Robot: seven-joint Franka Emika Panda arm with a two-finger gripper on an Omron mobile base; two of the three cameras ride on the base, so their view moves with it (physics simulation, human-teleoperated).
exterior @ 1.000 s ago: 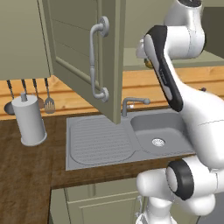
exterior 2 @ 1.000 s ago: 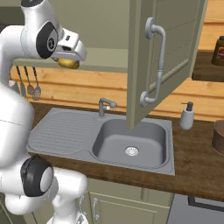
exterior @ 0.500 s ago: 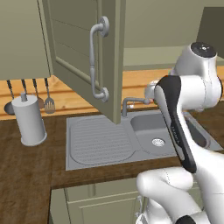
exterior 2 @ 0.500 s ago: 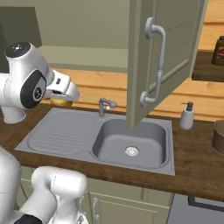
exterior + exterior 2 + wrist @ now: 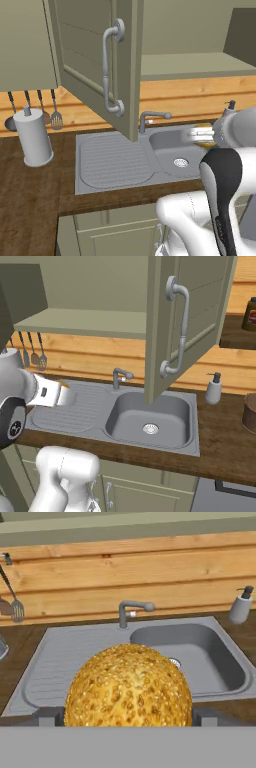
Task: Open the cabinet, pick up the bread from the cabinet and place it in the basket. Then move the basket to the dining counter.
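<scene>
At the far left, a grey paper-towel holder [image 5: 33,137] is seen standing on the dark wood counter [image 5: 25,210], below utensils [image 5: 56,118] hung on the wall. To its right, the grey sink [image 5: 150,415] with its drainboard is set in the counter, and a faucet [image 5: 131,609] rises behind it. Above the sink the cabinet [image 5: 95,60] is open, its door swung out. In front of the sink the bread [image 5: 128,687] is held in the gripper [image 5: 128,716], whose fingers [image 5: 50,716] are spread wide against both sides of the bun. At the far right, a soap dispenser [image 5: 214,389] is placed and the basket [image 5: 249,413] is seen at the edge.
</scene>
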